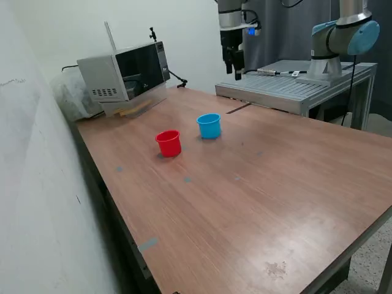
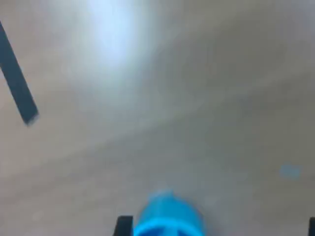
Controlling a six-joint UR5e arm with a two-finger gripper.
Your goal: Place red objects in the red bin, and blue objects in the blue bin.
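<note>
The red cup (image 1: 168,143) and the blue cup (image 1: 209,125) stand upright on the worktop (image 1: 257,196), near each other but apart, the red one toward the exterior view's left; both sit in open wood with room all round, which I judge suits a descent from above into either mouth. No red or blue cube shows anywhere on the worktop in either view. Whether any lie inside the cups cannot be told, since the exterior view does not look into them and the wrist view is blurred. On that evidence I judge the sorting either finished or not begun, and cannot say which. A microwave (image 1: 125,72) stands at the far corner, well apart from the cups, and small bluish marks spot the wood. The arm hangs high above the far edge of the worktop, beyond the blue cup, wrist pointing straight down. The tool (image 1: 236,68) is raised well clear of everything, nothing is seen between its fingers, and they are parted. The wrist view, smeared, shows bare wood, a dark strip (image 2: 17,78) and the blue cup at the frame edge, consistent with a camera looking down from height.
</note>
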